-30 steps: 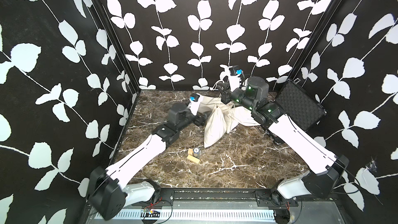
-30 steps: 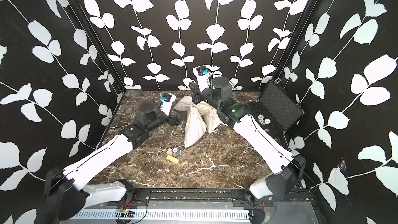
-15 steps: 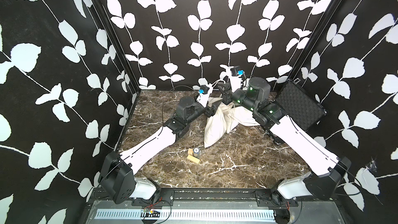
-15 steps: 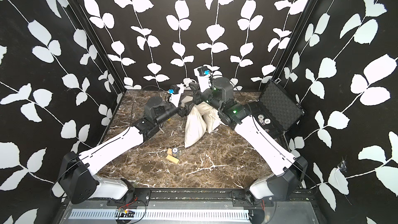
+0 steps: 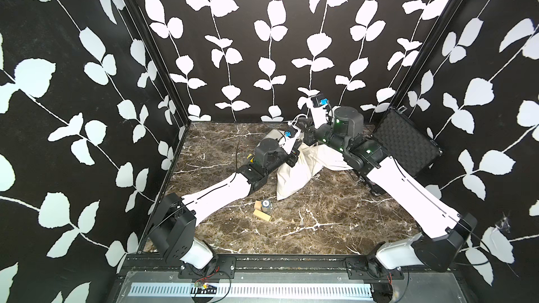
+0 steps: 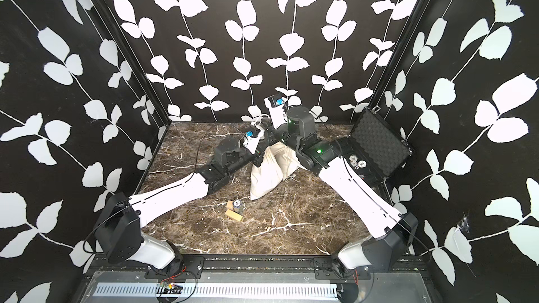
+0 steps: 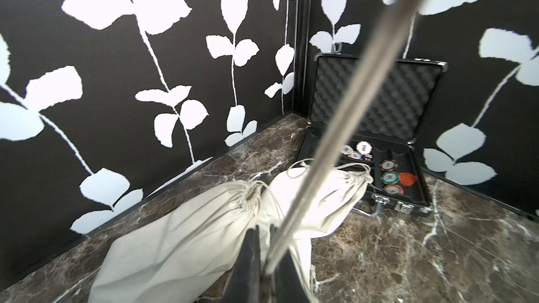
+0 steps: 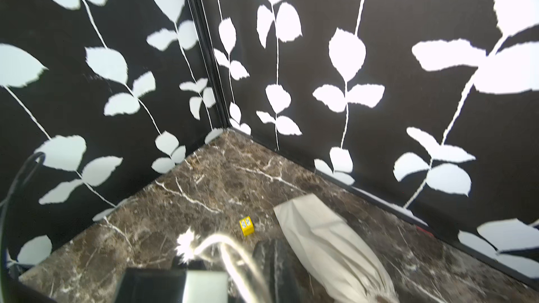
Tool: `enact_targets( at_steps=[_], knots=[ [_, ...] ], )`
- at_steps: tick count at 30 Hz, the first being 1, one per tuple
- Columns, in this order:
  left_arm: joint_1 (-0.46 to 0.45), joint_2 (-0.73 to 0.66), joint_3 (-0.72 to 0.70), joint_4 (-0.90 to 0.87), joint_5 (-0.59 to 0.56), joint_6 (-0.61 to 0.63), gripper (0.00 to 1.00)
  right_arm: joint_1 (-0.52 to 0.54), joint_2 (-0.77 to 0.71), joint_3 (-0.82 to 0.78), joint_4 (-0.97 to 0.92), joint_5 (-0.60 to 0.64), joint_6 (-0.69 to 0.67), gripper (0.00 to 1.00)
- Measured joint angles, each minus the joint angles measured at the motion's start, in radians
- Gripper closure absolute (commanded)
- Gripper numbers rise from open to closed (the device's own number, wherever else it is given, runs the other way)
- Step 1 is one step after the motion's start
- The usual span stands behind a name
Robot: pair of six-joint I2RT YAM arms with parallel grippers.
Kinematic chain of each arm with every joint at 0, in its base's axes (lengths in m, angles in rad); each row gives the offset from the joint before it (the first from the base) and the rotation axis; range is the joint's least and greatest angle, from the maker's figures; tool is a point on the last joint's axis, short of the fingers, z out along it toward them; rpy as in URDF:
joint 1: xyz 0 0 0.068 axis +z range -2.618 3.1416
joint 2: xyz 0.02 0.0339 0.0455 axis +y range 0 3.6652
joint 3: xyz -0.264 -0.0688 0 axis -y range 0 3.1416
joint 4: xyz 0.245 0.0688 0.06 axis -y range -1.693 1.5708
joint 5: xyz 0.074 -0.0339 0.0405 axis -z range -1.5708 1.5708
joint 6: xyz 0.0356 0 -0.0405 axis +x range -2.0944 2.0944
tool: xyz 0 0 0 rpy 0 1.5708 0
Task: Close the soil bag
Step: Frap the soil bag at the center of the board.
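Since a second ago my left arm has swung in to the neck of the soil bag (image 7: 180, 237). My left fingers (image 7: 250, 252) went from spread to pressed together and now pinch the taut drawstring (image 7: 335, 118). The bag is mid-table, with another bag between it and the open case (image 5: 405, 141). My right fingers (image 8: 274, 260) are pressed together; I cannot tell whether they pinch the looped cord (image 8: 227, 249). Likely risks: the drawstring slips out, or the unanchored bag drags instead of cinching and spills soil toward the case.
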Motion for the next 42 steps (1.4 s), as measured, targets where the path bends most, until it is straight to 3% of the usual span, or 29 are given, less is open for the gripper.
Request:
enact_targets(
  at_steps=[10,25,38,40,42],
  knots=[
    [-0.035,0.110,-0.035,0.174,-0.063,-0.127,0.90,-0.021,-0.014,0.011,-0.179,0.061,-0.026,1.00],
    [-0.062,0.175,0.028,0.227,-0.072,-0.224,0.84,-0.040,-0.099,-0.003,-0.212,0.106,-0.040,1.00],
    [-0.060,0.272,0.087,0.051,-0.111,-0.301,0.71,-0.112,-0.198,-0.081,-0.202,0.149,-0.046,1.00],
    [-0.059,0.298,0.077,0.003,-0.126,-0.304,0.70,-0.118,-0.237,-0.091,-0.210,0.151,-0.042,1.00],
    [-0.056,0.312,0.058,-0.041,-0.132,-0.309,0.79,-0.129,-0.264,-0.109,-0.220,0.150,-0.037,1.00]
  ],
)
